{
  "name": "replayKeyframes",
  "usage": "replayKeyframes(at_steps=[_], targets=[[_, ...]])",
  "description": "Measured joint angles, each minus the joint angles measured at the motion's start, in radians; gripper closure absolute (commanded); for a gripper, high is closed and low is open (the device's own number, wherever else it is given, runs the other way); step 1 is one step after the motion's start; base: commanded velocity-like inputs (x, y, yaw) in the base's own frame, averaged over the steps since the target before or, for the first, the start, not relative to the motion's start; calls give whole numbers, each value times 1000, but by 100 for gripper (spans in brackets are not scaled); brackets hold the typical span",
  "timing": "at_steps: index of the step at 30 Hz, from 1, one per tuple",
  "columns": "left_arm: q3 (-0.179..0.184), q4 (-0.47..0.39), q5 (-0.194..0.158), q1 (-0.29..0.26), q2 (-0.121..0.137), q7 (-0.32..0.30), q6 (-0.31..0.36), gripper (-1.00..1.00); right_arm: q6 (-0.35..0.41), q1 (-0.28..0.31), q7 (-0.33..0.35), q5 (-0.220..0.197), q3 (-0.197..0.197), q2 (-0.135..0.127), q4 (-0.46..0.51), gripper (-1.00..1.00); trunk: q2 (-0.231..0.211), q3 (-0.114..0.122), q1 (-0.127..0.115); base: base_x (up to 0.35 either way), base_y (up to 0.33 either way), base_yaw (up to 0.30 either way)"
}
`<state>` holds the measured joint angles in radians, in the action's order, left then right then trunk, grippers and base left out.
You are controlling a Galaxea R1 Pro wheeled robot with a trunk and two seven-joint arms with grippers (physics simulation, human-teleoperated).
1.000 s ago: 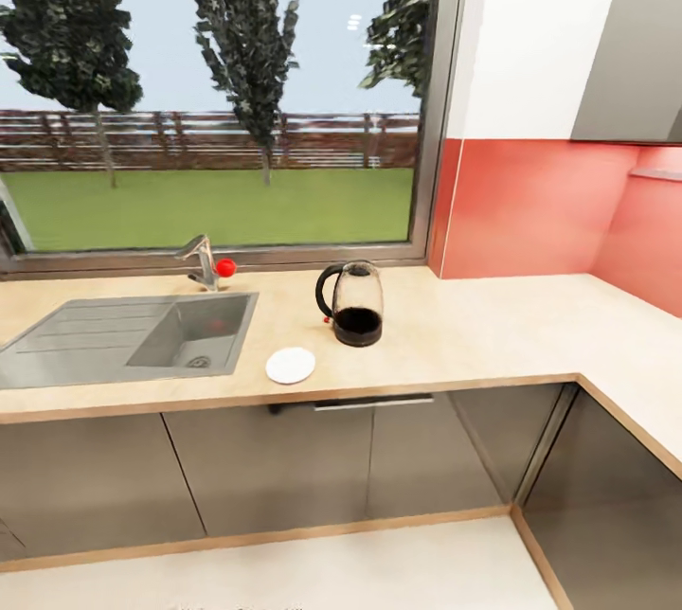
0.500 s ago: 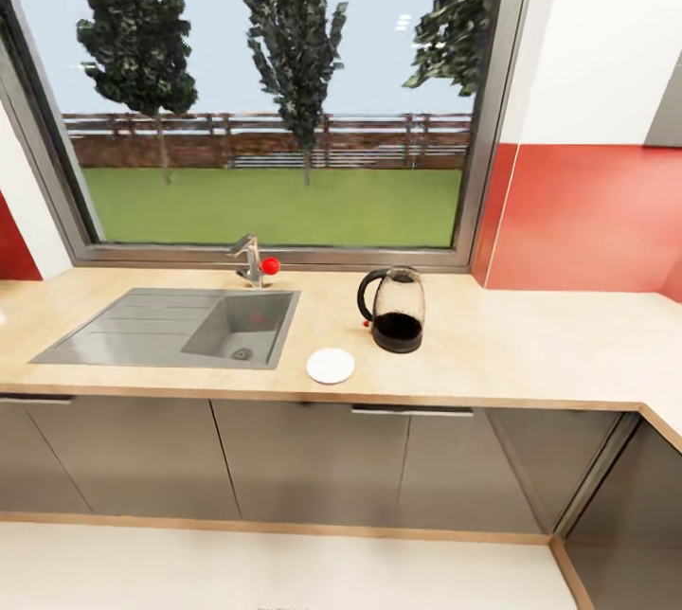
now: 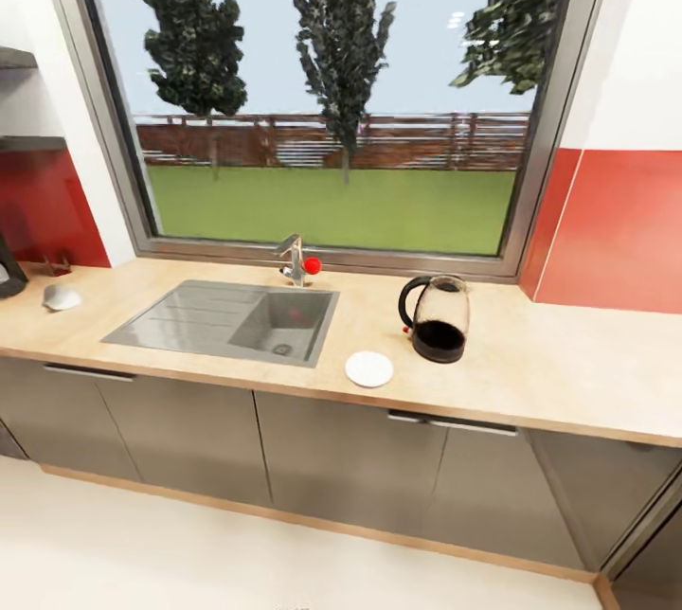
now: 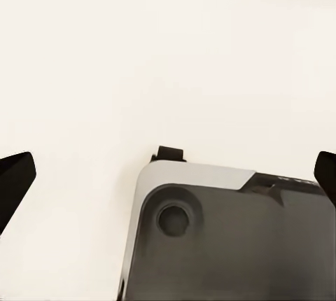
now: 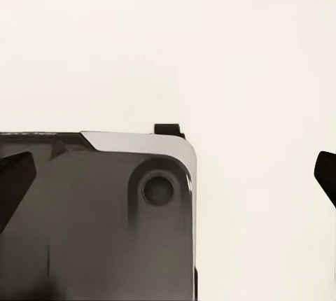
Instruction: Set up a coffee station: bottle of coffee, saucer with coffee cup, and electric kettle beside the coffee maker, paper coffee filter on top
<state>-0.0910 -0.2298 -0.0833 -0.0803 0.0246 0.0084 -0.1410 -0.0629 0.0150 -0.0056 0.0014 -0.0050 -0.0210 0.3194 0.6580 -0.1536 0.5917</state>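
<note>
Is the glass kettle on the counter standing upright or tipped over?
Upright. The electric kettle sits flat on its dark base on the countertop, lid on top, handle vertical at its side, beside the saucer.

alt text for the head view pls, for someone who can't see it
A long beige countertop runs under a big window looking onto trees and lawn, with a grey sink and tap set into it. Right of the sink lie a white saucer and, beside it, a glass electric kettle. Grey cabinets sit below, red wall panels at both sides.
</note>
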Motion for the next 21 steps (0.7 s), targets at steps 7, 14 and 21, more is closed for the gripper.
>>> replayKeyframes(at_steps=[7,14,21], targets=[[0,0,0,0,0,0,0,-100,0,0,0,0,1,0,0,-100,-49,22,-27,0,0,282],[0,0,0,0,0,0,0,-100,0,1,0,0,1,0,0,-100,-98,44,-54,0,0,282],[0,0,0,0,0,0,0,-100,0,0,0,0,1,0,0,-100,-147,66,-81,0,0,282]])
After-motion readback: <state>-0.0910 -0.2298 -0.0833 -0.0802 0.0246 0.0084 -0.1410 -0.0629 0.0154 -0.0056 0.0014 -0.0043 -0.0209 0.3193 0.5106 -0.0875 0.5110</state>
